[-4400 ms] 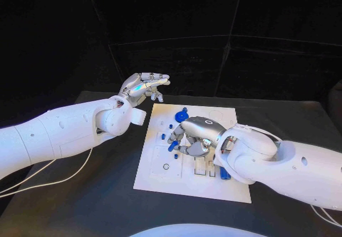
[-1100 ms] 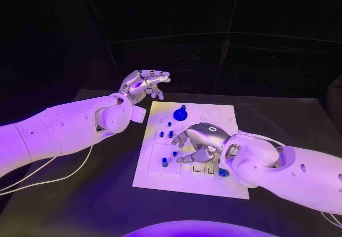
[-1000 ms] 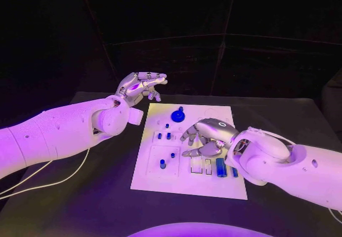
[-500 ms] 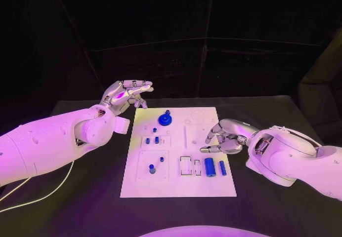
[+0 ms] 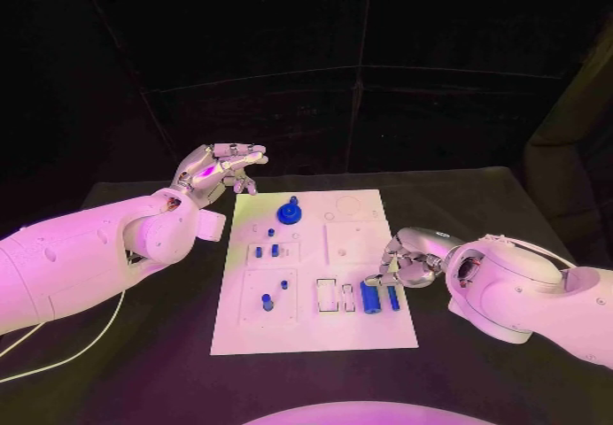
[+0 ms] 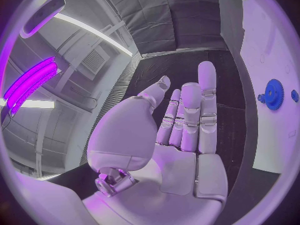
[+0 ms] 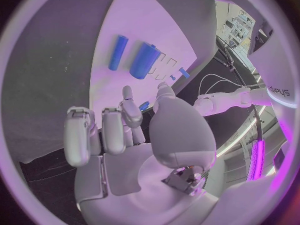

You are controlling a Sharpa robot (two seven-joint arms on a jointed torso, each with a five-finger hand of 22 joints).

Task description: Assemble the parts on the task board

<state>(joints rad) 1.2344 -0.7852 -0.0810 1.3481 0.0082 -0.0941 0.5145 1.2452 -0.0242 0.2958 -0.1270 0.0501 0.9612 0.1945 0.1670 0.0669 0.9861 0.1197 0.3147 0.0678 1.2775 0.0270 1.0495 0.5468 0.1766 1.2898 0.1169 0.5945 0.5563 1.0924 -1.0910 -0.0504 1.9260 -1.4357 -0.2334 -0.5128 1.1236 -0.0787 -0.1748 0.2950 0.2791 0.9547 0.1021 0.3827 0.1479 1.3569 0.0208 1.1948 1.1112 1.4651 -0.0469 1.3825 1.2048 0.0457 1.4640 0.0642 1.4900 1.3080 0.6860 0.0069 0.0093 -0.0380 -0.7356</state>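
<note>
The right robot hand [image 5: 407, 262], fingers loosely curled on nothing, sits just beside the thick blue cylinder [image 5: 370, 297] lying lengthwise on the board [image 5: 320, 336]; the left robot hand [image 5: 217, 168] hangs empty, farther off.

White task board [image 5: 317, 332] on black table [image 5: 153, 354]

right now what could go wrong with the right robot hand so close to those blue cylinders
The right robot hand hangs by the board's right edge, fingers loosely curled and holding nothing, beside two blue cylinders lying in their slots. A careless sweep might knock them out. The arm also sits near that edge, so it could nudge the board and unseat the gear or small pegs.
</note>
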